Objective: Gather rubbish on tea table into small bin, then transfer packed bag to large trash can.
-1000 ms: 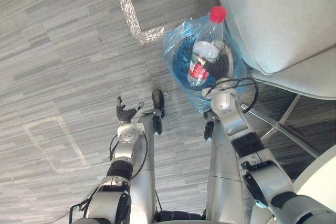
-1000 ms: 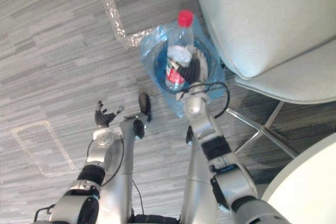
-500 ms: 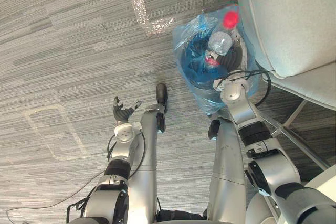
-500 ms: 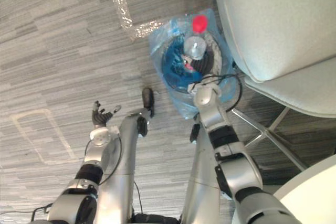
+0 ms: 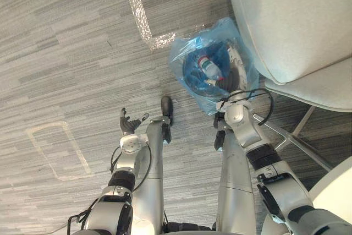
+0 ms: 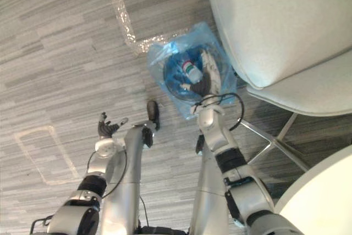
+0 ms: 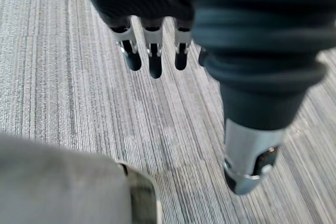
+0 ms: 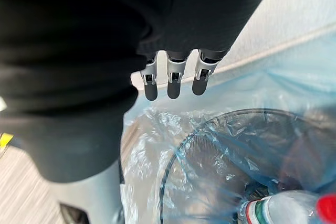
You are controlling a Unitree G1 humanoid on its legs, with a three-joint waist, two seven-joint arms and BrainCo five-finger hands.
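A small bin lined with a blue plastic bag (image 5: 184,53) stands on the carpet beside a chair. Inside it lies a clear bottle (image 5: 210,69) with a red cap and red label, also seen down in the bag as the bottle (image 8: 278,208). My right hand (image 5: 230,81) hovers over the bin's near edge. Its fingers (image 8: 172,80) are straight and hold nothing. My left hand (image 5: 130,123) hangs low on the left, above bare carpet, with its fingers (image 7: 152,51) straight and spread.
A pale upholstered chair (image 5: 291,20) on thin metal legs (image 5: 297,136) stands close to the right of the bin. A white table edge (image 5: 338,191) shows at the bottom right. Clear tape lines (image 5: 140,12) mark the grey carpet.
A second ago my right hand held the bottle upright over the bin. It has let go, and the bottle has dropped into the bag. The view shifted slightly.
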